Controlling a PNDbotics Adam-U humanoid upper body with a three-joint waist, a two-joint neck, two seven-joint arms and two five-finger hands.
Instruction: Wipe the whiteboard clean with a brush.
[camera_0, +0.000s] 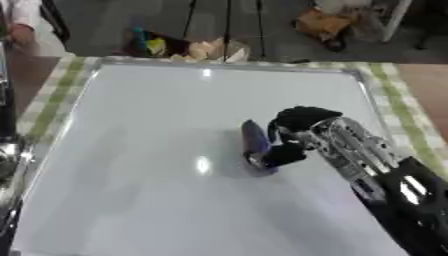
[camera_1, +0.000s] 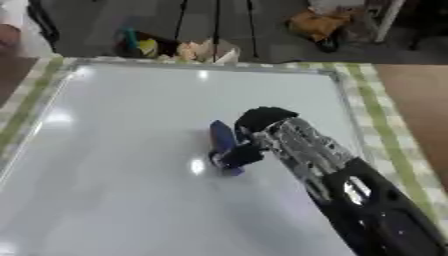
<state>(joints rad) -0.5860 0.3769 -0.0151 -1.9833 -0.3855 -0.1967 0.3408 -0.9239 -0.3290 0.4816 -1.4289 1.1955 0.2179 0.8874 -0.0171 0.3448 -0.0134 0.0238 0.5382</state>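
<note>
A large whiteboard (camera_0: 149, 150) lies flat across the table and fills most of both views. Its surface shows no marks, only light glare. A dark blue brush (camera_0: 255, 145) rests on the board right of centre. My right hand (camera_0: 297, 129) comes in from the lower right, its fingers curled round the brush, pressing it onto the board. A silver and black part of my left arm (camera_0: 9, 165) shows at the left edge of the left eye view; its hand is partly in sight.
A green checked cloth (camera_0: 404, 120) borders the board on the left, far and right sides. Beyond the far edge, on the floor, stand tripod legs (camera_0: 226, 25) and a clutter of coloured items (camera_0: 184, 47).
</note>
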